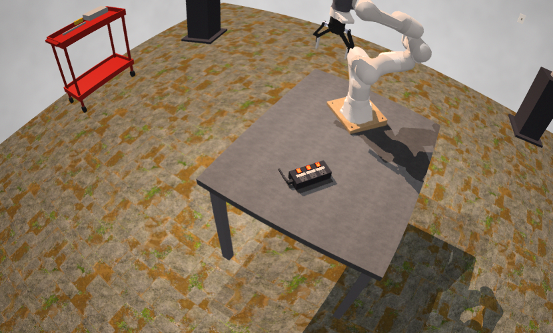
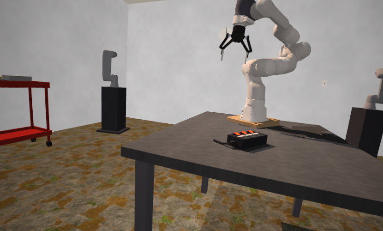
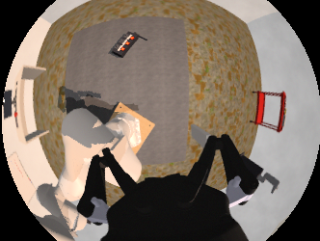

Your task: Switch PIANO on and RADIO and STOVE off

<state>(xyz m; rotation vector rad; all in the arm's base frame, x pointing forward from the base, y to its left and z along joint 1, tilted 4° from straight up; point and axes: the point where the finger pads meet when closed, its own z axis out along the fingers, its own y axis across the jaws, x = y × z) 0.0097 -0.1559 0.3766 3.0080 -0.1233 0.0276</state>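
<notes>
A black power strip (image 1: pixel 310 174) lies flat and right way up near the middle of the dark table (image 1: pixel 320 169), with three orange-red switches along its top and a short cable stub at its left end. It also shows in the exterior view (image 2: pixel 247 139) and small in the wrist view (image 3: pixel 124 42). The switch labels are too small to read. My gripper (image 2: pixel 233 53) is open and empty, high above the table near the arm's base, far from the strip. It also shows in the top view (image 1: pixel 332 39).
The arm stands on a wooden base plate (image 1: pixel 356 116) at the table's far side. A red cart (image 1: pixel 90 53) stands off to the left. Black pedestals (image 2: pixel 113 109) with other arms stand around the room.
</notes>
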